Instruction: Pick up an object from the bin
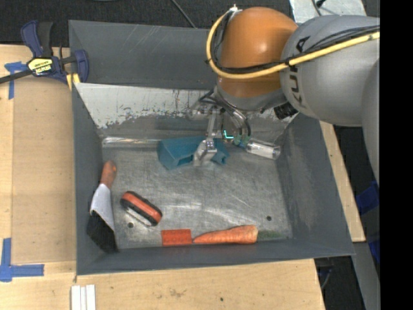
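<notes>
Starting at the left wall of the bin (84,160), a black-and-white brush with a wooden handle, a red-and-black oblong toy (141,208), an orange block (176,237) and a carrot (226,236) lie well apart from the work. Further right, near the back wall, the end effector (210,152) sits down at the right end of a teal plastic piece (175,154); whether it is apart or clamped cannot be told. A sound pick probably means squaring up on the teal body, lifting straight and avoiding the clear tube (261,149) just beside it.

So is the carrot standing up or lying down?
Lying down. The carrot stretches flat along the bin floor, beside an orange block.
</notes>
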Robot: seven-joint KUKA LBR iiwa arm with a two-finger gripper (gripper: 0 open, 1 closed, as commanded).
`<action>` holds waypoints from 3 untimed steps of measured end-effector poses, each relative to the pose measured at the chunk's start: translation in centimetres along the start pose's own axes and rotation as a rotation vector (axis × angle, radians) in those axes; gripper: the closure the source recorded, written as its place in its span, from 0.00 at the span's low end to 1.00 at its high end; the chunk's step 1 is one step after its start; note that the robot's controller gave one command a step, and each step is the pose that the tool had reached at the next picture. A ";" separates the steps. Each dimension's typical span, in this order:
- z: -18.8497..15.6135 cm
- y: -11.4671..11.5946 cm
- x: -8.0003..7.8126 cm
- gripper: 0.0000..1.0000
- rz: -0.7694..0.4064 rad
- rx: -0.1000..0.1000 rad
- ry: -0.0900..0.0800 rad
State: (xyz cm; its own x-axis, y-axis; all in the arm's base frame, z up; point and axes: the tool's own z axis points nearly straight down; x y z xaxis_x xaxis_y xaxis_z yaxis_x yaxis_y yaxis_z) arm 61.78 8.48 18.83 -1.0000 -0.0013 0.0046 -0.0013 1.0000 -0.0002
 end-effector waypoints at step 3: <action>9.8 -1.9 -1.2 1.00 0.045 0.001 -0.017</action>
State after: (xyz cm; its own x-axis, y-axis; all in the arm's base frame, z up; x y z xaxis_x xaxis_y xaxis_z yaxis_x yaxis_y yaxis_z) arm 62.98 6.55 9.07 -0.9990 0.0439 -0.0127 0.0439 0.9990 -0.0014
